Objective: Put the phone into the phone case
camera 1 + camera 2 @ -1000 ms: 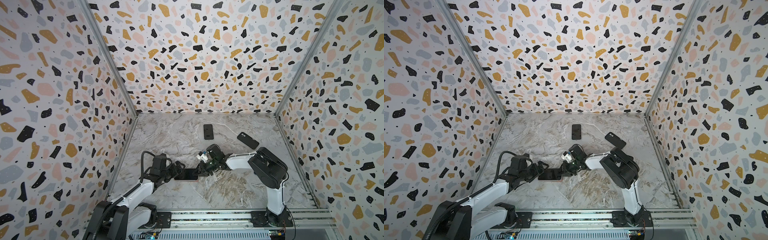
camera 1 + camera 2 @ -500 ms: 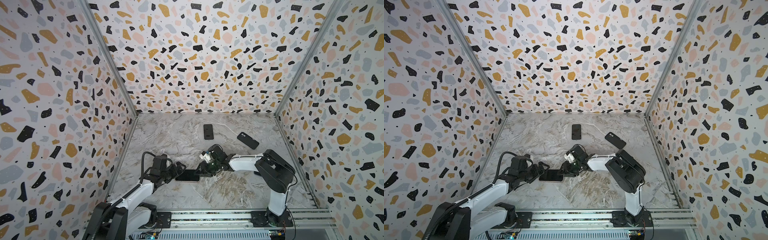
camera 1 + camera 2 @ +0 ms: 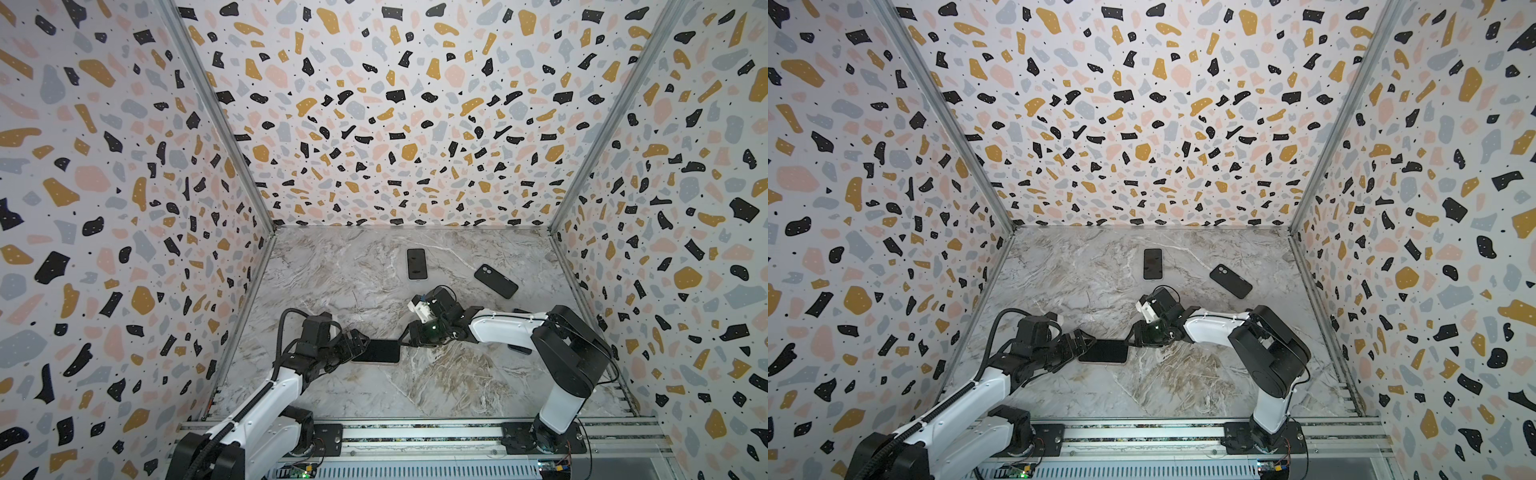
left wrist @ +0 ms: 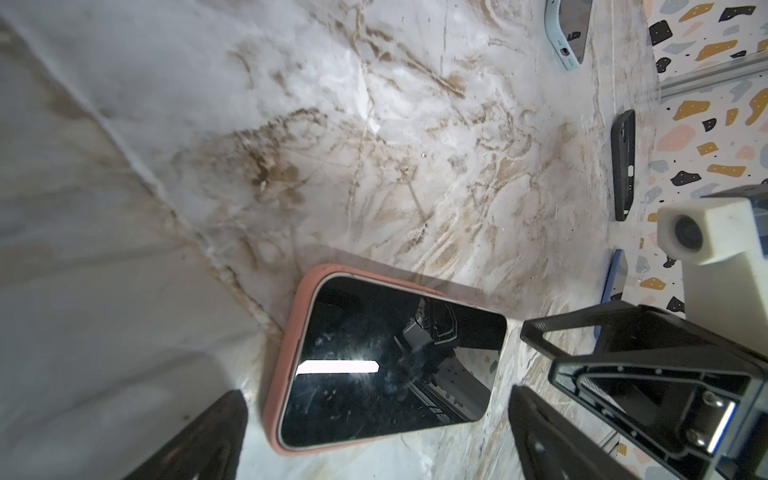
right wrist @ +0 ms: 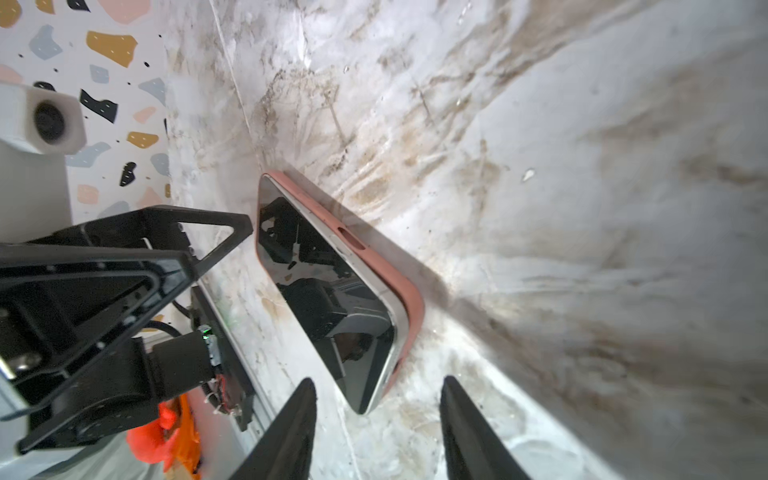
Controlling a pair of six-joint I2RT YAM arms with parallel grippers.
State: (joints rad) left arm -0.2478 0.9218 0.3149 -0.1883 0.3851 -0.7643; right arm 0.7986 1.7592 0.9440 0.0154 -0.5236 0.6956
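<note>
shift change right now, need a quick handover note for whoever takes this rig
Left hand: open, at one short end of the phone, holding nothing.
Right hand: open, at the opposite end, holding nothing.
Phone lies screen up in the pink case on the table, between the hands.
Done: phone set into the case.
Left: the end near the right hand looks not fully seated; press it down, then check.
</note>
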